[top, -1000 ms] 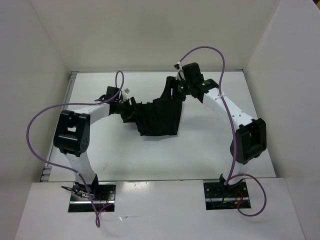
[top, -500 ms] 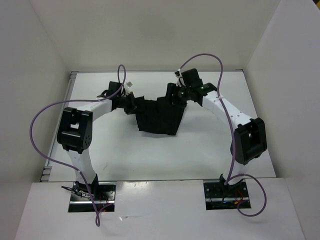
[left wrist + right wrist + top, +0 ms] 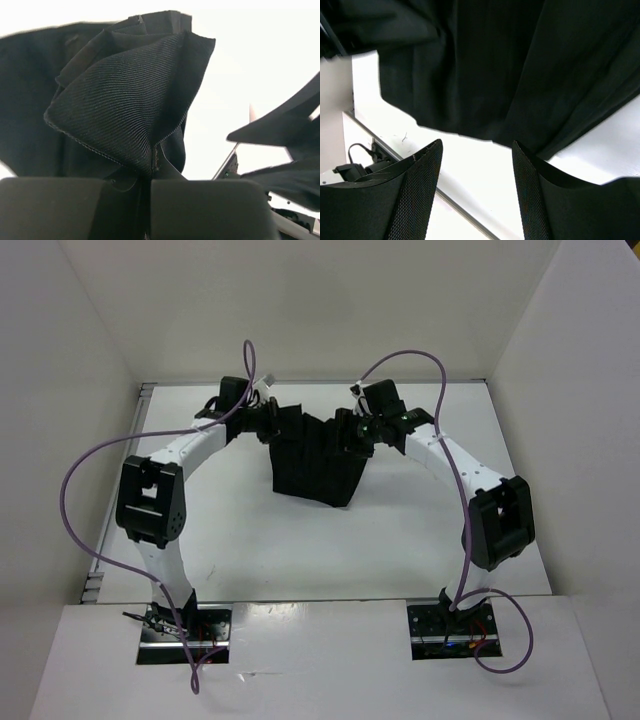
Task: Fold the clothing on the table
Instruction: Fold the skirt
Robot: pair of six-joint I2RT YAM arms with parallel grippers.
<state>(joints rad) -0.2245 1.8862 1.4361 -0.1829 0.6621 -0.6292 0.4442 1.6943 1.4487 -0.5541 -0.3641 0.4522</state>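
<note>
The black clothing (image 3: 312,458) hangs bunched between my two grippers over the far middle of the white table (image 3: 250,540). My left gripper (image 3: 268,420) is shut on the garment's left upper corner. In the left wrist view a ribbed fold of the clothing (image 3: 130,100) rises out of the closed left gripper (image 3: 150,176). My right gripper (image 3: 350,430) sits at the garment's right upper edge. Seen from the right wrist, the right gripper (image 3: 476,152) stands open over bare table (image 3: 470,172), the clothing (image 3: 495,65) lying just beyond its fingertips (image 3: 427,160).
White walls enclose the table on the left, back and right. A metal strip (image 3: 145,390) runs along the table's far left edge. Purple cables (image 3: 85,470) loop off both arms. The other arm (image 3: 280,130) shows at the right of the left wrist view.
My left gripper has closed on the garment's left corner and carried it toward the far edge. The clothing has been drawn up and back, and the right gripper has lowered slightly.
</note>
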